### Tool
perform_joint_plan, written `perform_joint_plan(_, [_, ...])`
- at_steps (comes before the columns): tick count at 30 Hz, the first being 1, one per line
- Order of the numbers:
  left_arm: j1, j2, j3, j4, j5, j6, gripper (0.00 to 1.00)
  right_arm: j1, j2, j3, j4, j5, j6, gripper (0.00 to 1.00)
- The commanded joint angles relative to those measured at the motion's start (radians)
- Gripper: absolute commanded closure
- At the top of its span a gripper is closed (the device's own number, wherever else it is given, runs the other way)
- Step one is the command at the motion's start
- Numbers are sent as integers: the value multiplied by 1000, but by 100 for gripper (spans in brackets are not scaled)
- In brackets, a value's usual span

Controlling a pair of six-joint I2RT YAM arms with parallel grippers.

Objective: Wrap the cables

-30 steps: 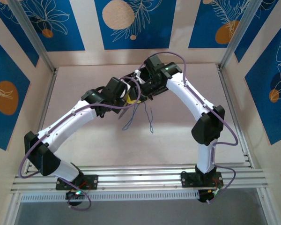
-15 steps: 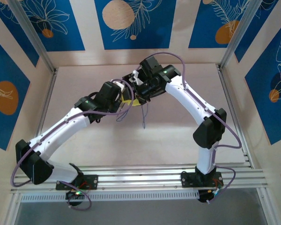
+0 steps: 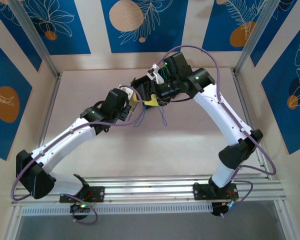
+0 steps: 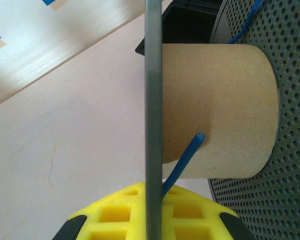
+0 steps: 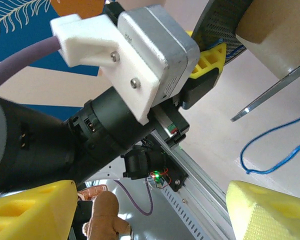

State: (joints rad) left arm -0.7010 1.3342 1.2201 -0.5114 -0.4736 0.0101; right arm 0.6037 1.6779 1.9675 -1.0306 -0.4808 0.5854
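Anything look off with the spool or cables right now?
Yes. The spool has a bare cardboard core: a blue cable end just pokes against it, not wrapped around, and in the top view thin cables dangle in loose loops beneath it. No damage that I can see.

Seen from the left wrist, the blue cable (image 4: 184, 159) pokes its tip out against the cardboard core (image 4: 215, 95), and the rest is lost behind the thin grey flange (image 4: 153, 100). From the right wrist, a blue loop (image 5: 245, 152) runs off the right edge. From above, the cables (image 3: 163, 118) hang too fine to count.
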Motion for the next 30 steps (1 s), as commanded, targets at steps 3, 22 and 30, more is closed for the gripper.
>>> perform_joint_plan(3, [-3, -75, -2, 125, -26, 3, 100, -36, -92, -79, 12, 20, -19, 21])
perform_joint_plan(22, [-3, -131, 6, 138, 40, -29, 100, -218, -135, -252, 84, 75, -109, 47])
perform_joint_plan(30, [-3, -124, 16, 125, 85, -33, 100, -217, -35, -176, 78, 53, -107, 51])
